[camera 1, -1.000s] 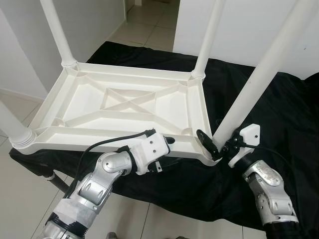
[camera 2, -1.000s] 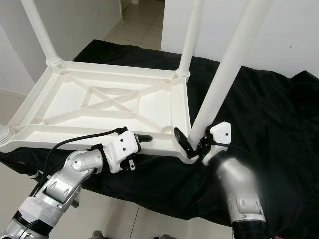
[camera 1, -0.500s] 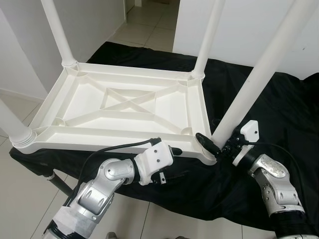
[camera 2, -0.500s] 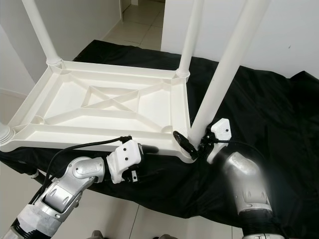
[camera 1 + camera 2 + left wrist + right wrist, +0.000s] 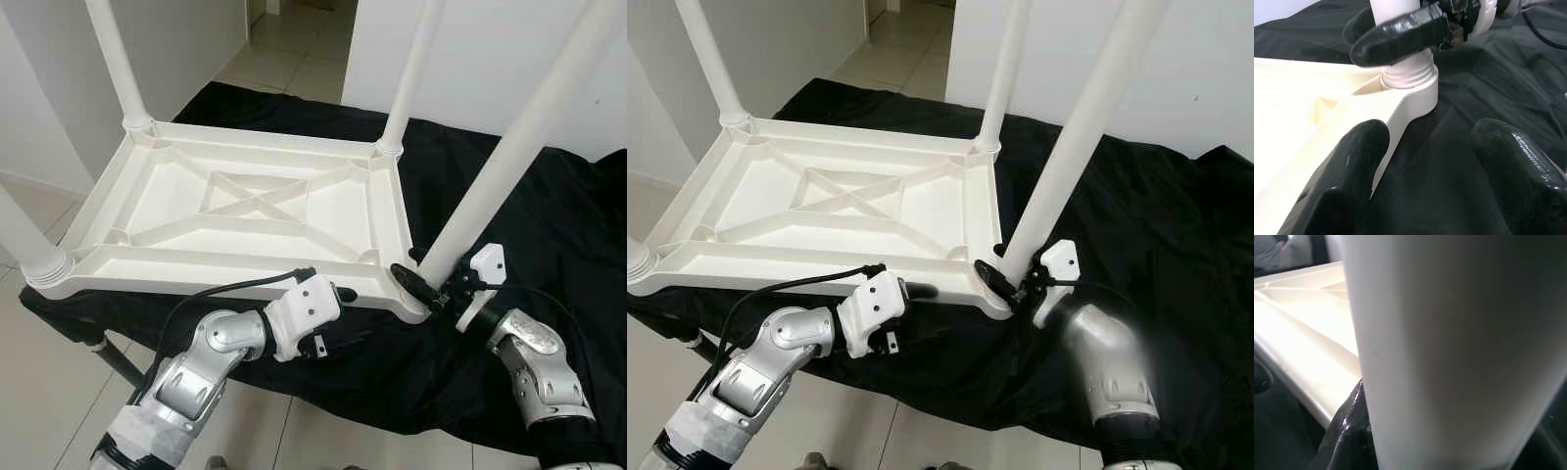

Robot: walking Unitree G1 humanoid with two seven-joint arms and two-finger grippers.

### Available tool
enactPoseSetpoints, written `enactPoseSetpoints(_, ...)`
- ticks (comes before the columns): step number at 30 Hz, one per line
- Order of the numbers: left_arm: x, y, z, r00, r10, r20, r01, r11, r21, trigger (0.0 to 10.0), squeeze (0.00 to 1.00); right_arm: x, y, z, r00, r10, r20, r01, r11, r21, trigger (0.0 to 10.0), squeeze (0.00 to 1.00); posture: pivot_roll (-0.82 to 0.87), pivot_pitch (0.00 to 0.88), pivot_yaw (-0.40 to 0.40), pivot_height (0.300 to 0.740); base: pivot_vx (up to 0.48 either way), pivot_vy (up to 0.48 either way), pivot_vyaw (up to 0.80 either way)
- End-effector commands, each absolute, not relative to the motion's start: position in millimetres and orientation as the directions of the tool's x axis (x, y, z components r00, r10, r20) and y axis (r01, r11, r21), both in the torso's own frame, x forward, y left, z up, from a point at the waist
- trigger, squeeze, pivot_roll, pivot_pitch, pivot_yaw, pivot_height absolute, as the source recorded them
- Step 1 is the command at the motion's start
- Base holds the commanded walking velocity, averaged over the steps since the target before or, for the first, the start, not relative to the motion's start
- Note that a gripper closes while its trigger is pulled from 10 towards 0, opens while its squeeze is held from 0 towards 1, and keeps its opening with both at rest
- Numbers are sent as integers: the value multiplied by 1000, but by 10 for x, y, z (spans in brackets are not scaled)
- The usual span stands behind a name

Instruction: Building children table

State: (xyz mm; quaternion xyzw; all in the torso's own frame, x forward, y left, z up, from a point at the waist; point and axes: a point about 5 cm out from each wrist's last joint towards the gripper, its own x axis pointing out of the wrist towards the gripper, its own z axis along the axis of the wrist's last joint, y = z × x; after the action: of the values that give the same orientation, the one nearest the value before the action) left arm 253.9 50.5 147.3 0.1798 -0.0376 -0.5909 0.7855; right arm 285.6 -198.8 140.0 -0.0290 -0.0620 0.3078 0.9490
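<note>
- A white plastic table [image 5: 245,211] is seen lying upside down on a black cloth [image 5: 549,215] spread over a raised surface, with 4 white legs pointing up from its corners.
- 1 leg [image 5: 24,240] is set in the near left corner, and another leg [image 5: 118,64] in the far left corner.
- The left gripper [image 5: 1430,147] is held low at the table's near edge, just left of the near right corner; its 2 black fingers [image 5: 1352,171] are spread apart with nothing between them, 1 lying against the table's rim.
- A 3rd leg [image 5: 411,78] is seated in the far right corner.
- The 4th leg [image 5: 519,147] is placed in the near right corner socket, leaning to the right.
- The right gripper [image 5: 431,291] is clamped around the base of this leg, just above its threaded collar [image 5: 1408,78].
</note>
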Motion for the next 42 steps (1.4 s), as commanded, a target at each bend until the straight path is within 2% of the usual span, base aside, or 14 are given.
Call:
enactPoseSetpoints(1, 2597, 519, 1476, 393, -911, -127, 877, 329, 350, 10000, 0, 2850, -2024, 1399, 836, 539, 107, -534, 842, -71, 10000, 0, 9, 61, -79, 740, 0, 0, 0)
enactPoseSetpoints(6, 2620, 526, 1485, 410, -905, -115, 870, 349, 348, 10000, 0, 2841, -1998, 1400, 863, 493, 110, -491, 870, -46, 10000, 0, 2, 58, -74, 740, 0, 0, 0)
enactPoseSetpoints(8, 2677, 534, 1518, 448, -889, -95, 849, 389, 357, 10000, 0, 2829, -1983, 1406, 915, 390, 105, -385, 921, -65, 10000, 0, -1, 56, -70, 740, 0, 0, 0)
enactPoseSetpoints(21, 2742, 560, 1537, 469, -879, -90, 842, 414, 345, 10000, 0, 2781, -1802, 1441, 971, 205, 125, -204, 979, -16, 10000, 0, -5, 56, -71, 740, 0, 0, 0)
enactPoseSetpoints(23, 2764, 561, 1542, 489, -869, -76, 825, 433, 363, 10000, 0, 2771, -1721, 1451, 989, 78, 126, -79, 997, 0, 10000, 0, -4, 60, -73, 740, 0, 0, 0)
enactPoseSetpoints(24, 2764, 561, 1542, 489, -869, -76, 825, 433, 363, 10000, 0, 2771, -1721, 1451, 989, 78, 126, -79, 997, 0, 10000, 0, -4, 60, -73, 740, 0, 0, 0)
enactPoseSetpoints(25, 2766, 555, 1537, 491, -867, -78, 824, 434, 365, 10000, 0, 2772, -1714, 1447, 993, 13, 120, -16, 1000, 24, 10000, 0, -4, 61, -73, 740, 0, 0, 0)
enactPoseSetpoints(27, 2766, 555, 1537, 491, -867, -78, 824, 434, 365, 10000, 0, 2772, -1714, 1447, 993, 13, 120, -16, 1000, 24, 10000, 0, -4, 61, -73, 740, 0, 0, 0)
enactPoseSetpoints(31, 2767, 541, 1532, 494, -866, -75, 819, 434, 376, 10000, 0, 2740, -1606, 1377, 983, -178, 52, 171, 979, 109, 10000, 0, -2, 69, -76, 740, 0, 0, 0)
enactPoseSetpoints(38, 2786, 527, 1551, 500, -863, -67, 815, 443, 374, 10000, 0, 2733, -1417, 1366, 975, -220, 35, 215, 969, 123, 10000, 0, -3, 77, -71, 740, 0, 0, 0)
enactPoseSetpoints(42, 2804, 537, 1552, 502, -862, -69, 812, 443, 380, 10000, 0, 2752, -1437, 1409, 976, -210, 55, 203, 973, 113, 10000, 0, -5, 79, -70, 740, 0, 0, 0)
